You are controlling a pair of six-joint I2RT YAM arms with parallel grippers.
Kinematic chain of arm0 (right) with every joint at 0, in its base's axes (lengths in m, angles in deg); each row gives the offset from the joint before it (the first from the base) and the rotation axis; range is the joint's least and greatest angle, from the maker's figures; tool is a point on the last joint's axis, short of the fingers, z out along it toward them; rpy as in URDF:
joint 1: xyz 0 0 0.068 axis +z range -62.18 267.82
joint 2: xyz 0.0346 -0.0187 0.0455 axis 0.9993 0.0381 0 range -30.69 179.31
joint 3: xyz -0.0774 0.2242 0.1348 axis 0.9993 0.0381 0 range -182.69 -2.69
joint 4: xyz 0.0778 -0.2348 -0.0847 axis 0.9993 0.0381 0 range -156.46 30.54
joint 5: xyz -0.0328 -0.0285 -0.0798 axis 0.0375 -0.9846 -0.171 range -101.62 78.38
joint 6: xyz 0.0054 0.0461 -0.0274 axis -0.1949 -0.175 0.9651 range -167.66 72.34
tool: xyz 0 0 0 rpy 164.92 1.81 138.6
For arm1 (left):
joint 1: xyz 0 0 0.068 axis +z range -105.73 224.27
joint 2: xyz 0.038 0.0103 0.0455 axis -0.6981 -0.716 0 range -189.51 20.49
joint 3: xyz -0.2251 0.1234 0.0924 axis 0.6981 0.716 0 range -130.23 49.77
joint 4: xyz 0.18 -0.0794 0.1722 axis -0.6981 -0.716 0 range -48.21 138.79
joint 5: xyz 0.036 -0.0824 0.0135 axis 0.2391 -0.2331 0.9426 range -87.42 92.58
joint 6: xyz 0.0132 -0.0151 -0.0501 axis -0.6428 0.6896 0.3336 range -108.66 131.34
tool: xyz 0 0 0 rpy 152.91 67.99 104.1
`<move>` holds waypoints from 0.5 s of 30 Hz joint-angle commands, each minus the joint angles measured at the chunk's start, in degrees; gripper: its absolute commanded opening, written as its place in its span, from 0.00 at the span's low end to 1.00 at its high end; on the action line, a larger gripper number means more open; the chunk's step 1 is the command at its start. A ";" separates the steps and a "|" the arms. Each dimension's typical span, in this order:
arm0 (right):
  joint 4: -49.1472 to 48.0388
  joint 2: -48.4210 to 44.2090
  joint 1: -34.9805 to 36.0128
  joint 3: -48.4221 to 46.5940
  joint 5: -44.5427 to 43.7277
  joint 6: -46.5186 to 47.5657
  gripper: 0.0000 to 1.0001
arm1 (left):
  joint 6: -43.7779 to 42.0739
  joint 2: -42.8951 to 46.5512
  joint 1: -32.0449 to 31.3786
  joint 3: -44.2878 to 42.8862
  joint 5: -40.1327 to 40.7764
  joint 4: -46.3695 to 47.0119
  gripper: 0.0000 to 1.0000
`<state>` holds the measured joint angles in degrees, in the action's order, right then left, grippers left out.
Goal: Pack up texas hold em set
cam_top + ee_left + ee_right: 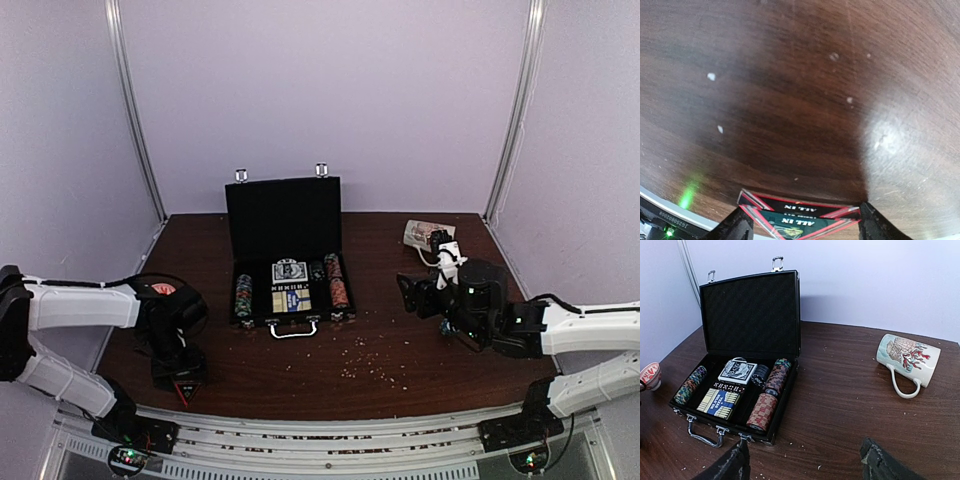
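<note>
– Left pincer (803, 212) straddled the ALL IN button (797, 220), on the table near-left of the briefcase (285, 215). Clamped?
– You could not tell; its fingers stood apart on either side. Likely fault: a corner grip lets the flat button slip and drop short of the briefcase. Right pincer (802, 460), right of the briefcase, stood apart, empty.

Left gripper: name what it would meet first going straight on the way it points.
Most likely the triangular ALL IN marker between the fingers, then the table behind it; whether they already touch the marker is unclear.
</note>
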<state>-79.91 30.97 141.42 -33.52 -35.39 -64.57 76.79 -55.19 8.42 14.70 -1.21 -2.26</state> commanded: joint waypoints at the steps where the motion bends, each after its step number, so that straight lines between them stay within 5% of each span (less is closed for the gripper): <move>1: 0.45 0.55 -0.25 -1.95 0.48 -0.28 0.76 | -1.09 -1.94 -0.03 1.58 4.72 5.39 0.72; 15: 0.55 0.82 -0.17 -2.04 0.52 -0.46 0.76 | -4.52 -3.16 -0.09 -2.28 9.52 5.73 0.61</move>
<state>-79.52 31.48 141.42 -34.19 -34.80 -64.59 73.95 -56.61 8.22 13.31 1.17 -1.27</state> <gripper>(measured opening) 0.760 0.651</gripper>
